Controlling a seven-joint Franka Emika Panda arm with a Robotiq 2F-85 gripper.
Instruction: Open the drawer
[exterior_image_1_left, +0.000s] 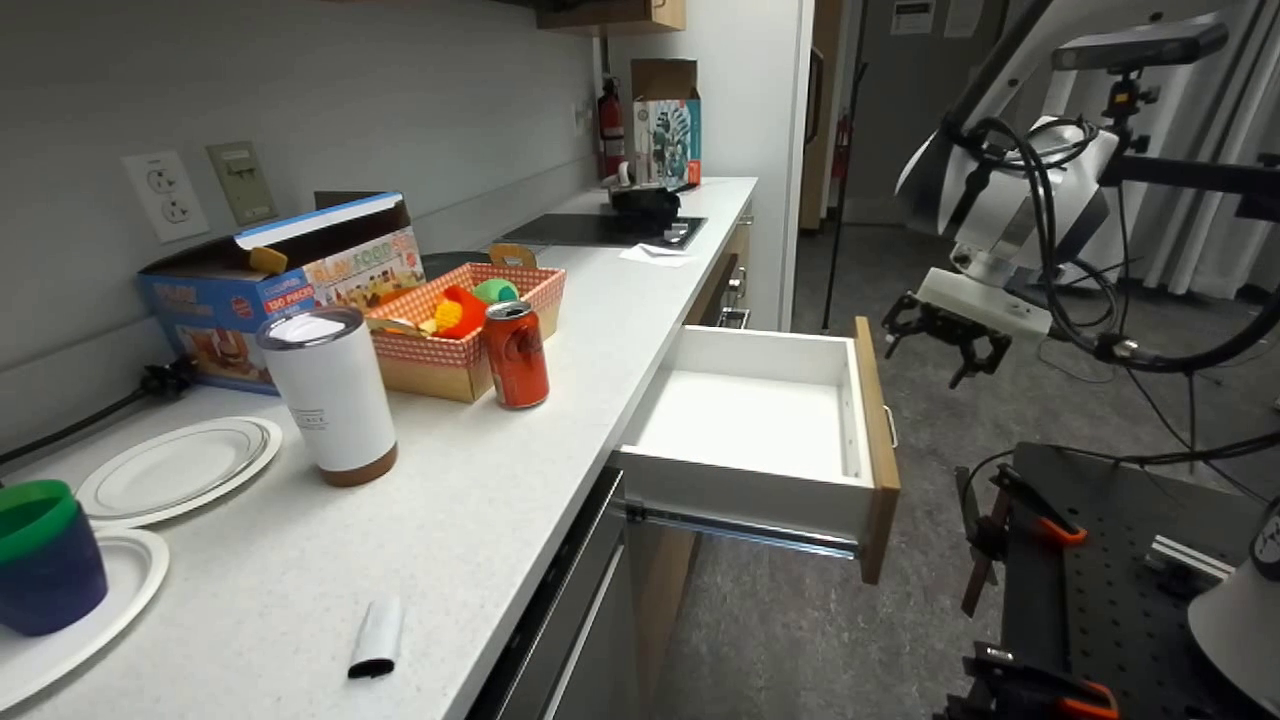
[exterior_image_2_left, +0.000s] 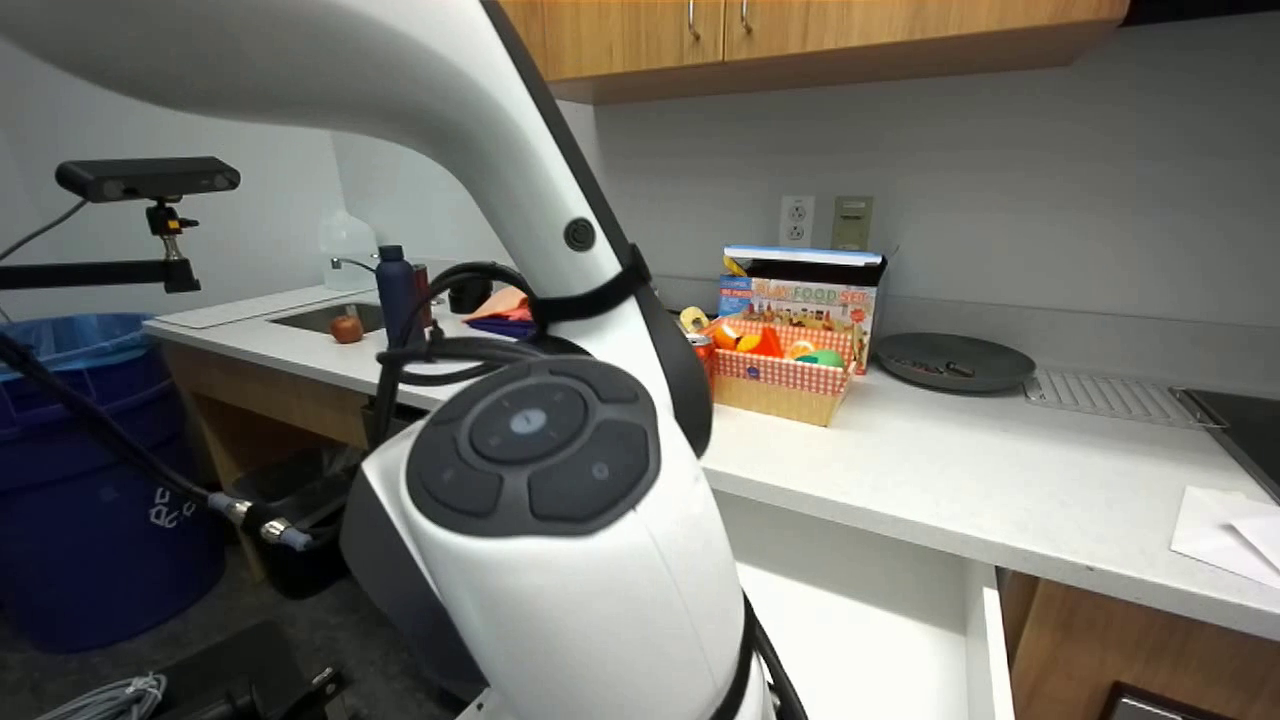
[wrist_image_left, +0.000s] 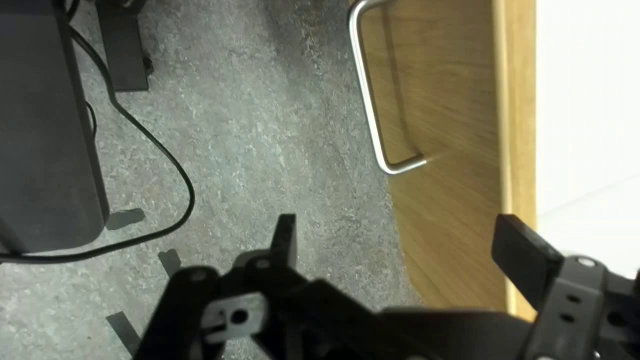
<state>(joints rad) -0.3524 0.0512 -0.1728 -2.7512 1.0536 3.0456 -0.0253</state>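
The jaws stand wide apart along the bottom of the wrist view and grip nothing: one jaw at lower centre over the grey floor (wrist_image_left: 240, 165), its mate at lower right, seen against the top edge of the tan front panel (wrist_image_left: 445, 115). The wrist view alone does not settle whether that jaw touches the edge; in an exterior view, a narrow gap shows between the jaws and the panel. The silver handle (wrist_image_left: 368, 95), right of the wrist view's upper centre, is free.

The drawer (exterior_image_1_left: 770, 425) stands well out from under the table (exterior_image_1_left: 480, 510), right of centre in an exterior view, with its white box open to view and a slide rail (exterior_image_1_left: 750, 533) beneath.

How much of the opening is done cannot be told; the step in hand is to go back to the drawer front and open it further. Lift straight up before any sideways travel, lest the lower-right jaw catch the panel and nudge the drawer shut; then return to the drawer front. To open it further, take the handle squarely and draw along the rail, gently, since how much travel remains cannot be told.

In an exterior view the arm (exterior_image_2_left: 600, 610) fills the centre and hides the jaws, so steer by the wrist view.
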